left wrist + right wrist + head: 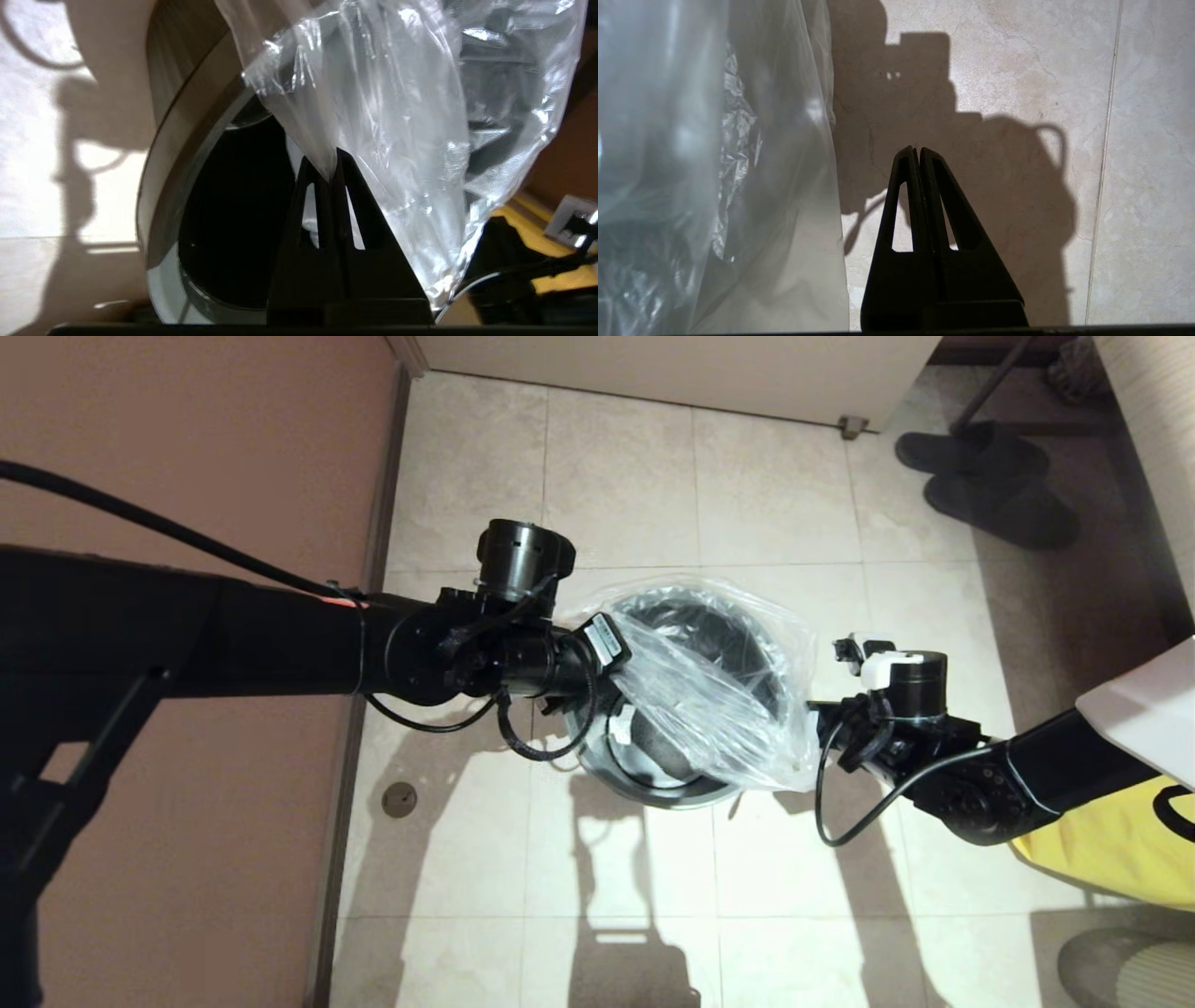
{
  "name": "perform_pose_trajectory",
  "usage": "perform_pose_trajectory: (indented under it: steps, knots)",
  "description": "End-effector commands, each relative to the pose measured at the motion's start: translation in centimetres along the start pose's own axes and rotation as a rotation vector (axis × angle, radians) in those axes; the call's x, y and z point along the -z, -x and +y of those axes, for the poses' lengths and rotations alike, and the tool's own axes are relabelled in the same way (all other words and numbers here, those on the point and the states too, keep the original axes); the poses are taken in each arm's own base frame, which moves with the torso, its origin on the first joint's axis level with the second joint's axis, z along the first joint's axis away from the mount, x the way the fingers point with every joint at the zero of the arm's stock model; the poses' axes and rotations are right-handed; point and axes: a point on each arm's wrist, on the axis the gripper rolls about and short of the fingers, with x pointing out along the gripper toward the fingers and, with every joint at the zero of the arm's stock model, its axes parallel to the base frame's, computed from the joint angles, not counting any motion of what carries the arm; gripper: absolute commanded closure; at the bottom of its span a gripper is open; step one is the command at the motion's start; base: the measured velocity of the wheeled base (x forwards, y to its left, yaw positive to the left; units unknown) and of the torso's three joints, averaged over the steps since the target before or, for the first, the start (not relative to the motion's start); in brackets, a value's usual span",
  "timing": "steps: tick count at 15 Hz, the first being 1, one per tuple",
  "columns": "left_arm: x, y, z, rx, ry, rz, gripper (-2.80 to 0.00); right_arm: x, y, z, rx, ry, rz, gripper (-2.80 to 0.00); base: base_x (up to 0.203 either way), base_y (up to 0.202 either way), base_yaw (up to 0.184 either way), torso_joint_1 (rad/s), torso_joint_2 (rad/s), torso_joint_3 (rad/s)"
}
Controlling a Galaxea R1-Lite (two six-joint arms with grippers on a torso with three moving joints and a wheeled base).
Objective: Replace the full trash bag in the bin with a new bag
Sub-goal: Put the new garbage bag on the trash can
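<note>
The bin (653,795) stands on the tiled floor, its dark inside (233,210) showing in the left wrist view below the lighter rim. The new bag (719,700), clear and crinkly, lies loosely across the bin's mouth and hangs over its right side. My left gripper (329,164) is over the bin's left rim, shut on a gathered edge of the bag (397,116). My right gripper (917,151) is shut with nothing in it, over bare floor just right of the bin, with the bag (691,163) hanging beside it. In the head view my left gripper's fingers are hidden.
An opaque yellow bag (1111,849) lies on the floor at the right, under my right arm. A brown wall (187,457) runs along the left, with a floor drain (400,799) near it. Dark slippers (990,485) sit at the far right, by a door.
</note>
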Motion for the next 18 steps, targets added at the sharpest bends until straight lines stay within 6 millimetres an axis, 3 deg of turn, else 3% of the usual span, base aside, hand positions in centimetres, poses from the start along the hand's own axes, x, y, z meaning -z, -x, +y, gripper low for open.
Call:
perform_pose_trajectory:
  steps: [1, 3, 7, 18]
  knots:
    - [0.0, -0.5, 0.0, 0.000, 0.005, -0.001, 0.00, 0.1, -0.1, -0.2, 0.005, -0.002, -0.001, 0.00, 0.000, 0.000, 0.000, 0.000, 0.00, 0.000]
    - [0.1, -0.5, -0.1, 0.000, -0.002, 0.004, 0.00, 0.1, 0.0, -0.3, 0.008, -0.002, 0.002, 0.00, 0.000, 0.000, 0.000, 0.000, 0.00, 0.000]
    - [-0.3, 3.2, -0.5, 0.021, -0.005, -0.006, 0.00, 0.1, 0.5, -0.6, 0.011, -0.022, 0.010, 0.00, 0.000, 0.000, 0.000, 0.000, 0.00, 0.000]
    - [3.8, 7.7, 3.8, -0.070, -0.016, 0.174, 0.00, 0.5, 2.8, -0.2, -0.008, -0.012, 0.037, 0.00, 0.000, 0.000, 0.000, 0.000, 0.00, 0.000]
